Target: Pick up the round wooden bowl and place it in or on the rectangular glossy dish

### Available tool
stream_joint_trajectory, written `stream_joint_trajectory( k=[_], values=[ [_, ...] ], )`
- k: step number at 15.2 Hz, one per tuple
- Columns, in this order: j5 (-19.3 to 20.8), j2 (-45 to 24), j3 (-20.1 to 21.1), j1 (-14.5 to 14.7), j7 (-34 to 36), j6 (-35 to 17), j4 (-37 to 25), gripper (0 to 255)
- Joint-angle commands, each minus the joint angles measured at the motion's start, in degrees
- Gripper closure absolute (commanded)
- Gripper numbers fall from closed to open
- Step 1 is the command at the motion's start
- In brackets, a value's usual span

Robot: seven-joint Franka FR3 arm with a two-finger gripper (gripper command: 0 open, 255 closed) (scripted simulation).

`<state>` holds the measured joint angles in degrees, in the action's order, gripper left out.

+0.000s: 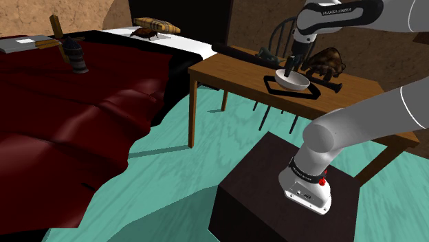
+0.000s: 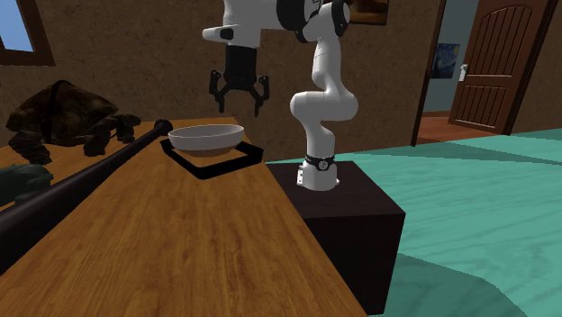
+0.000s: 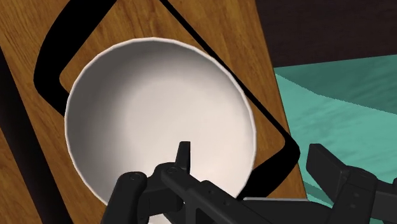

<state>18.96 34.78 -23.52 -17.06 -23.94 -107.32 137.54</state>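
A round white bowl (image 1: 292, 81) (image 2: 206, 138) (image 3: 159, 114) rests inside the black rectangular dish (image 1: 273, 89) (image 2: 219, 167) (image 3: 48, 70) on the wooden table (image 1: 227, 69). The dish reads as a black rim with rounded corners around a wood-coloured middle. My gripper (image 1: 291, 64) (image 2: 239, 97) (image 3: 254, 167) hangs just above the bowl's edge on the arm's side. Its fingers (image 3: 184, 156) stand apart with nothing between them, and they do not touch the bowl.
A long dark bat (image 2: 81, 176) lies along the table beside the dish. A brown turtle-like figure (image 2: 58, 113) (image 1: 326, 63) sits behind it. A bed with a red cover (image 1: 69, 124) is at the shoulder view's left, and the dark stand (image 1: 289, 199) is near the table.
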Motion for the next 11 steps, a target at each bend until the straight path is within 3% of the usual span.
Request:
stream_joint_trajectory(
  k=[1,3,11],
  values=[
    [-0.51,0.38,0.70,0.17,-0.22,3.01,-2.58,0],
    [-1.14,0.52,1.57,0.41,-0.39,6.41,-5.78,0],
    [-1.14,0.53,1.57,0.41,-0.39,6.40,-5.77,0]
  ],
)
